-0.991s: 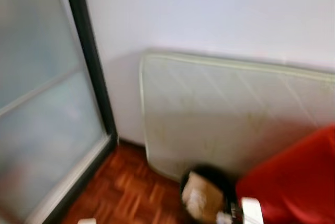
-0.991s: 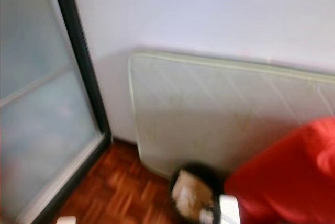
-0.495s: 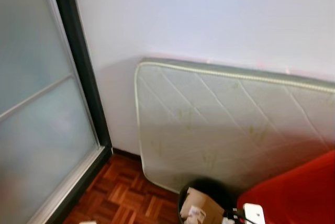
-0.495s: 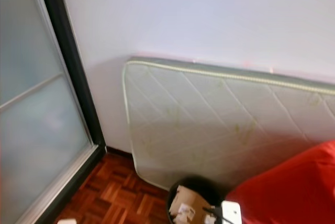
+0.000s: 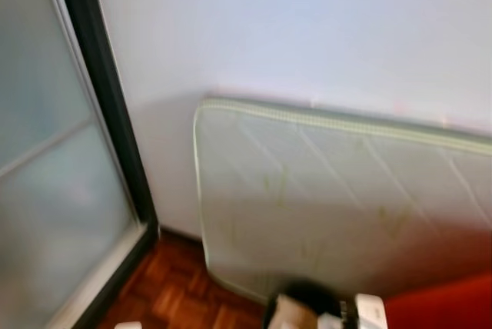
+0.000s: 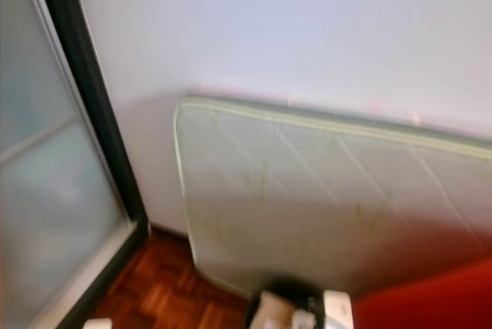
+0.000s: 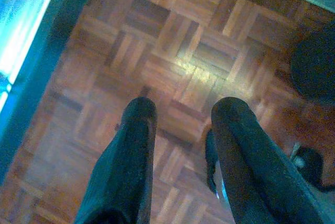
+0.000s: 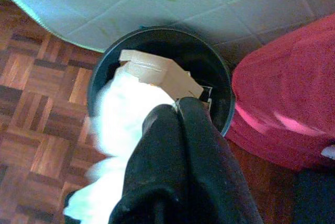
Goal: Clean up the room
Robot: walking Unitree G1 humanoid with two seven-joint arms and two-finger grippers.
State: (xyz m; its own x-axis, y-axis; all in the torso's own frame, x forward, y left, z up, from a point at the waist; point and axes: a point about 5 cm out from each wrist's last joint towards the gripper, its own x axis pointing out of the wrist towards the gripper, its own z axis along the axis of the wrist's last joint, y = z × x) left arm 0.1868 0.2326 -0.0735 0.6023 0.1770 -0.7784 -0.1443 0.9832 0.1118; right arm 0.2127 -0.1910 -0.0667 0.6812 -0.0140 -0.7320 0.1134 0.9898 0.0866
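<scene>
One right gripper (image 8: 178, 110), jaws clamped on white tissue (image 8: 123, 130), hovers over the bin (image 8: 220, 85); left gripper (image 7: 180, 111) gapes above parquet (image 7: 172, 41).

Parquet floor (image 7: 172, 51), reddish-brown wood blocks in basket-weave pattern. On it: a round black waste bin (image 8: 222, 90) holding cardboard, just beside a red cushioned seat (image 8: 282, 103). A quilted mattress (image 5: 338, 206) stands on edge on the floor behind the bin.
</scene>
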